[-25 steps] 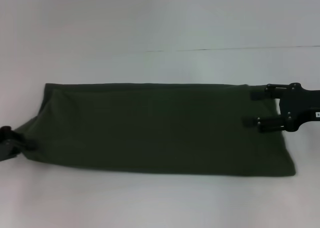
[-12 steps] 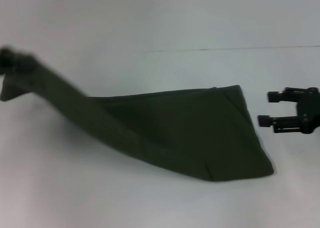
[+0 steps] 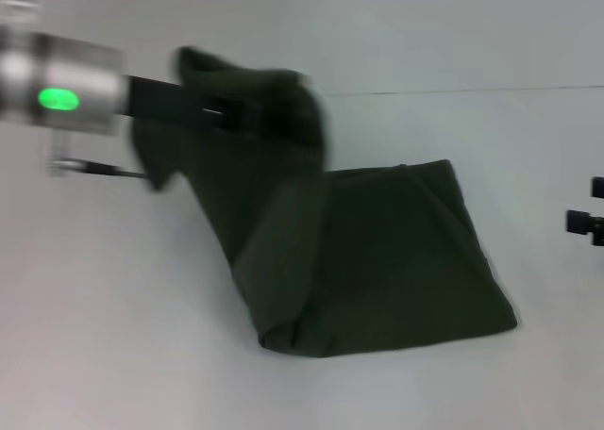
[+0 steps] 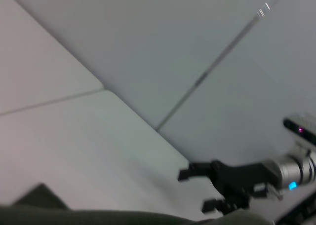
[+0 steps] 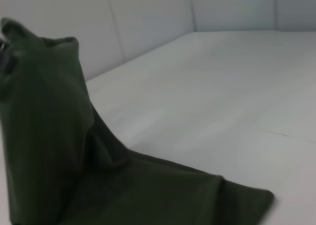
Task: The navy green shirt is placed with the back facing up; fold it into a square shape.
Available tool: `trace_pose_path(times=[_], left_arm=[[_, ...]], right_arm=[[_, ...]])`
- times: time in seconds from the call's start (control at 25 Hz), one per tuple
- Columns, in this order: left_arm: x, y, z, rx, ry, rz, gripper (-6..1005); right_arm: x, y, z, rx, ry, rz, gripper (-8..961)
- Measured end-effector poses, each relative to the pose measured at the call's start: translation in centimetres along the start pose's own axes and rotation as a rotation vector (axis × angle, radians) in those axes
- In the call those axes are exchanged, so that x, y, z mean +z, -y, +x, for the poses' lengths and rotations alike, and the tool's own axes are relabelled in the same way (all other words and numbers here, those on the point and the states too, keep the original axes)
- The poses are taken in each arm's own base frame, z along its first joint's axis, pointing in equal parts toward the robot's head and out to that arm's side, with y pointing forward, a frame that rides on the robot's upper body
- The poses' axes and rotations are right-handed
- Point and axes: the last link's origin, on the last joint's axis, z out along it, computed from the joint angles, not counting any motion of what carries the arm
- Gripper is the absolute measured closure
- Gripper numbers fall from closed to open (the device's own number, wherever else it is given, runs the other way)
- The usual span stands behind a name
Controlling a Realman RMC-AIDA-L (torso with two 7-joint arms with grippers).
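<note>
**Left Gripper Holding Raised Shirt End; Right Gripper at Table Edge**

The left gripper (image 3: 226,114) is raised above the white table surface (image 3: 113,336) and is clenched on one end of the navy green shirt (image 3: 377,260), a large dark olive-green garment of plain soft fabric. The fabric bunches over the black gripper body, so the fingertips are hidden. Behind the gripper, the silver cylindrical wrist section (image 3: 66,86) of the left arm shows a lit green indicator (image 3: 58,99). No readable writing or label is visible on it.

From the held end, the shirt hangs down in a sloping fold toward the table. The rest of the shirt lies flat on the table, right of centre in the head view, with its lower right corner pointing toward the robot's right.

The right gripper (image 3: 590,208) is at the right edge of the head view, apart from the shirt. In the left wrist view its two black fingers (image 4: 190,173) are spread and hold nothing.

A thin dark seam line (image 3: 472,92) crosses the white surface beyond the shirt.
</note>
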Motion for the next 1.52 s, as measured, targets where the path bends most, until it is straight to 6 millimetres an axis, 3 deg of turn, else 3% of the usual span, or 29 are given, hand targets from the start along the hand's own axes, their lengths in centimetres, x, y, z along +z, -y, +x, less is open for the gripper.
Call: trace_pose_path(times=[0.08, 0.12, 0.16, 0.4, 0.6, 0.8, 1.0, 1.16, 1.24, 1.52], left_arm=[[2.8, -0.9, 0.2, 0.036, 0.050, -0.026, 942], [5.4, -1.5, 0.2, 0.064, 0.096, -0.034, 941], [5.4, -1.5, 0.2, 0.064, 0.096, -0.034, 940], [11.5, -2.3, -0.2, 0.085, 0.157, 0.005, 935], [14.1, -0.5, -2.4, -0.033, 0.162, 0.092, 930], [13.7, 0.2, -4.1, -0.131, 0.119, 0.074, 926], [12.5, -1.2, -3.0, -0.132, 0.061, -0.036, 760], [10.4, -2.6, -1.0, -0.078, -0.051, -0.131, 588], [8.9, -2.5, -0.7, -0.026, -0.128, -0.141, 495], [5.5, -0.6, -2.2, 0.094, -0.241, -0.077, 345]], right_arm=[[-0.4, 0.1, 0.2, 0.008, 0.002, 0.011, 70], [-0.7, 0.3, 0.3, 0.015, 0.005, 0.021, 70], [-1.0, 0.4, 0.4, 0.020, 0.007, 0.030, 70], [-1.9, 0.7, 1.0, 0.042, 0.007, 0.066, 70], [-2.0, 0.8, 1.0, 0.046, 0.001, 0.069, 71], [-1.3, 0.9, 0.1, 0.036, 0.003, 0.052, 71], [-1.1, 1.0, -0.3, 0.029, 0.005, 0.052, 71], [-0.8, 1.1, -0.5, 0.031, 0.009, 0.050, 72], [-0.5, 1.2, -0.8, 0.057, 0.014, 0.057, 72], [1.2, 0.7, -3.3, 0.120, 0.030, -0.018, 72]])
